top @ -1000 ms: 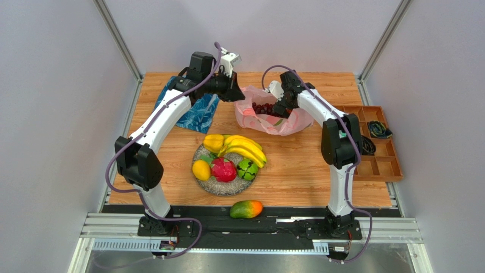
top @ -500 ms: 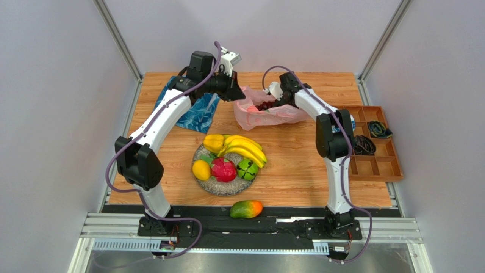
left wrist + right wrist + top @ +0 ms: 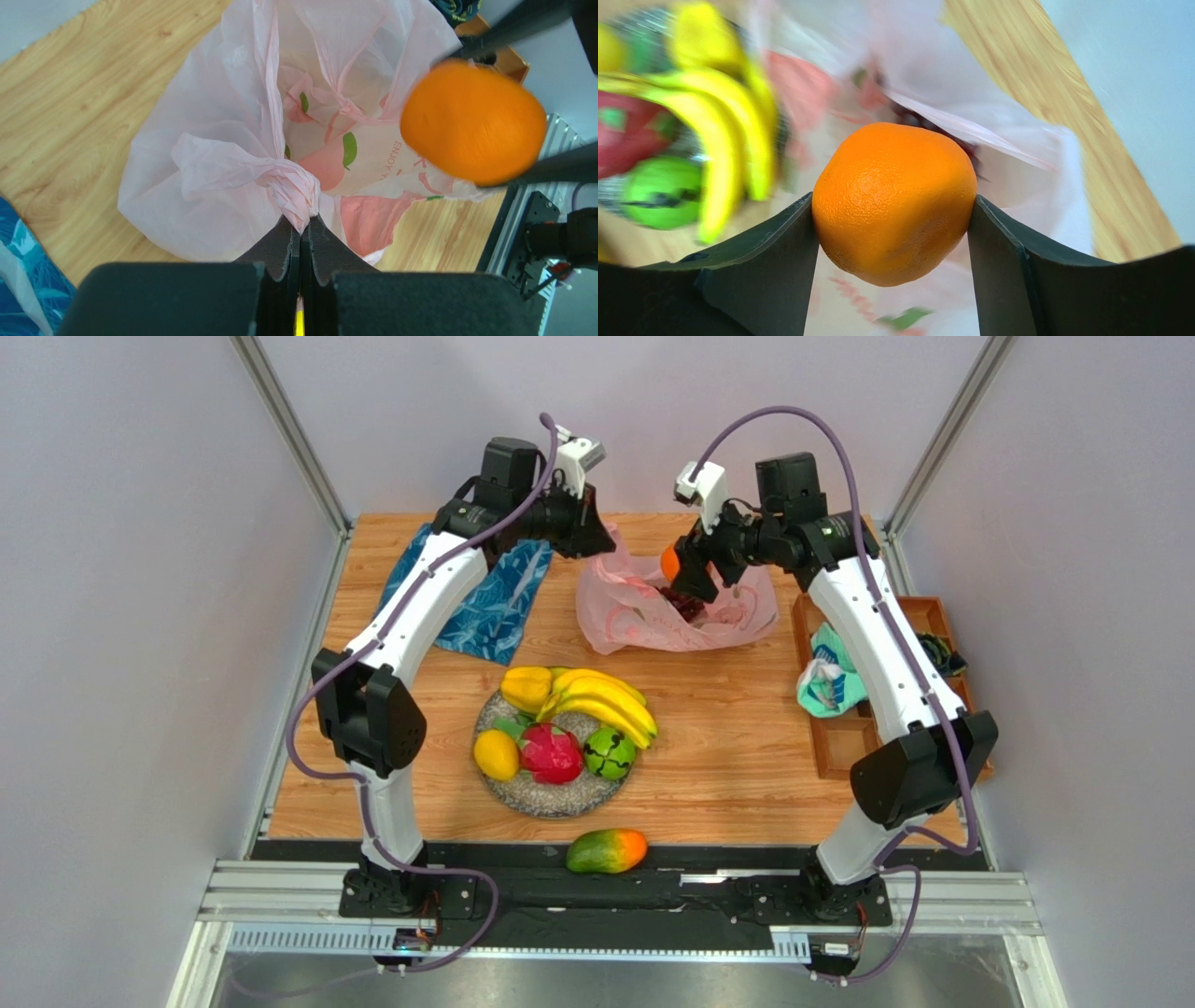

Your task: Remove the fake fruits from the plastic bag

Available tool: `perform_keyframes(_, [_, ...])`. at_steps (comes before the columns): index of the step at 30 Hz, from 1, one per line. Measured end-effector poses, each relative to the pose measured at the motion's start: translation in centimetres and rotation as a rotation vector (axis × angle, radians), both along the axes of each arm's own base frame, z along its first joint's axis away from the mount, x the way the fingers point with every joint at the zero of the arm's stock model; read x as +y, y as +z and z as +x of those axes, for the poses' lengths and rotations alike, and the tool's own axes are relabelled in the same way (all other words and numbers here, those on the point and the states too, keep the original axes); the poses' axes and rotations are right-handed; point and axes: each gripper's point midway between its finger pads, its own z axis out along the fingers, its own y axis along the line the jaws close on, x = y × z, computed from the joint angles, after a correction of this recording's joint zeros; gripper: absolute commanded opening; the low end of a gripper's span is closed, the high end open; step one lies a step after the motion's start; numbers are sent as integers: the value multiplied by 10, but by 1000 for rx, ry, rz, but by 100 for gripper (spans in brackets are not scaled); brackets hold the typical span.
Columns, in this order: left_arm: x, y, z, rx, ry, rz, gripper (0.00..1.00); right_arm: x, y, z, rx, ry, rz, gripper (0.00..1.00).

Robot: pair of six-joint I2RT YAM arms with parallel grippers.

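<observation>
Above the plastic bag, at the far side of the table, the right gripper is closed on the orange. It is a round fruit with glossy, finely dimpled skin, pressed between both fingers. The left gripper is shut on a twisted pinch of the bag's edge. The bag is thin, translucent pink and crinkled, with red and green print, and dark grapes lie inside it. Bananas, a lemon, a dragon fruit and a melon lie on the speckled plate. The mango lies apart, at the near edge.
</observation>
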Motion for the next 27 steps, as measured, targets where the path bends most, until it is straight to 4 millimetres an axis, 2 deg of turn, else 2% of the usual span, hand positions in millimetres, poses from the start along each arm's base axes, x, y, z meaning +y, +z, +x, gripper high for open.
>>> perform_keyframes(2, [0,3,6,-7,5,-4,0,12,5,-14,48,42,57,49])
perform_keyframes(5, [7,10,19,-21,29,-15,0,26,-6,-39,157,100,88,50])
perform_keyframes(6, [11,12,24,-23,42,-19,0,28,-7,-41,165,106,89,51])
perform_keyframes(10, [30,11,37,-18,94,-17,0,51,-35,-96,221,255,19,50])
perform_keyframes(13, [38,11,42,-20,112,-15,0,65,-62,-152,239,414,-51,50])
perform_keyframes(14, [38,10,42,-20,112,-14,0,67,-69,-165,248,446,-67,49])
perform_keyframes(20, [36,-9,35,14,101,12,0,78,-110,-204,224,581,-170,49])
perform_keyframes(23, [35,-18,31,44,94,13,4,91,-122,-223,175,660,-211,49])
perform_keyframes(27, [33,-20,28,66,90,6,6,101,-132,-252,41,782,-263,49])
